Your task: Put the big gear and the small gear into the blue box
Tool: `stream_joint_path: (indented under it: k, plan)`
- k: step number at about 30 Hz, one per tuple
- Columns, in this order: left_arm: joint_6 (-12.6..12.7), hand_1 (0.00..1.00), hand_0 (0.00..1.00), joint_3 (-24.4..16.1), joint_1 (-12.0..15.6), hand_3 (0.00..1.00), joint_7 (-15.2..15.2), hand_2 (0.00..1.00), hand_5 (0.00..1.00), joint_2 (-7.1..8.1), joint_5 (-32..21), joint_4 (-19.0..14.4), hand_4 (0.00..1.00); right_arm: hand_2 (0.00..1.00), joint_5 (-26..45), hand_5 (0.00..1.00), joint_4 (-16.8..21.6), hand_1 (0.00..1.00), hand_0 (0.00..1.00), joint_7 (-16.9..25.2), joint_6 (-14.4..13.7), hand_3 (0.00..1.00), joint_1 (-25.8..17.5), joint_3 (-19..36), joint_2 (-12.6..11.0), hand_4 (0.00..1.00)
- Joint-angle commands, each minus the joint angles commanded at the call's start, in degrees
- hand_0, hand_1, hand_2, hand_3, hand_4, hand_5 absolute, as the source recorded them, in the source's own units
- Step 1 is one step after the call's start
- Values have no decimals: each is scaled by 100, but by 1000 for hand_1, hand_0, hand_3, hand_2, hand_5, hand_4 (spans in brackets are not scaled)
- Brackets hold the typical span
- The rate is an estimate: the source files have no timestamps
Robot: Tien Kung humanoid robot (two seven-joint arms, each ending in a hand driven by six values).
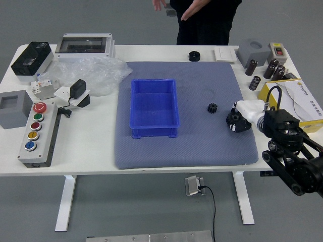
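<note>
We see the robot's right hand (246, 114) reaching in from the right, low over the right part of the grey-blue mat (202, 151) on the white worktop (91, 151). The big gear (233, 119) is right at the far end of that hand, partly hidden by it; black overlaps black there, but the hand has closed and is gripping the gear. The small gear (212, 108) lies on the mat just beside them, to the left, apart from the hand. Farther left, we have the blue box (154, 132) on the same mat, with both gears outside it. To the right of the hand sits a yellow box (309, 124). Across the worktop we see a person (204, 25) standing, both hands (194, 8) raised off the surface.
</note>
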Motion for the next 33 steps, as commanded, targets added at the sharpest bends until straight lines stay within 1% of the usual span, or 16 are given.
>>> stream_joint_path:
  k: [1,6,8,11,18,22,25,27,30,33]
  plan:
    - [0,789,826,-1,0,767,0,784,373,0,0,0,669,530,0,311,7,507,590,0,-17,608,5,11,-1,481]
    - [3,789,826,-2,-5,767,-1,784,373,5,-7,0,669,530,0,311,116,507,590,-13,-81,608,38,93,-17,481]
    - [4,789,826,-1,-6,767,-2,784,374,6,-13,0,669,526,0,308,181,507,590,-22,-95,603,45,133,-24,461]
    - [6,789,826,3,-6,767,-4,784,374,8,-24,0,669,526,0,308,385,507,590,-44,-97,603,59,238,-43,461]
    - [10,789,826,1,-1,767,-4,783,373,15,-37,0,668,523,0,303,1125,506,592,-104,-38,602,174,478,-97,459]
    - [10,789,826,-2,-2,766,-3,784,374,18,-37,0,667,522,0,293,1561,505,597,-106,-31,599,283,570,-76,458]
    - [8,789,826,-2,-1,766,-1,784,373,22,-32,0,667,522,0,288,1781,504,596,-81,-61,598,378,617,16,459]
    - [7,789,826,-2,0,766,0,784,373,23,-27,0,667,522,0,288,1844,504,596,-59,-85,598,446,634,109,459]
    - [2,789,826,0,1,766,1,784,373,23,-17,0,667,522,0,288,1822,504,596,-21,-121,598,563,629,307,459]
    - [-4,789,826,3,3,766,3,783,372,20,-4,0,666,521,0,286,1704,505,595,18,-157,597,696,579,556,462]
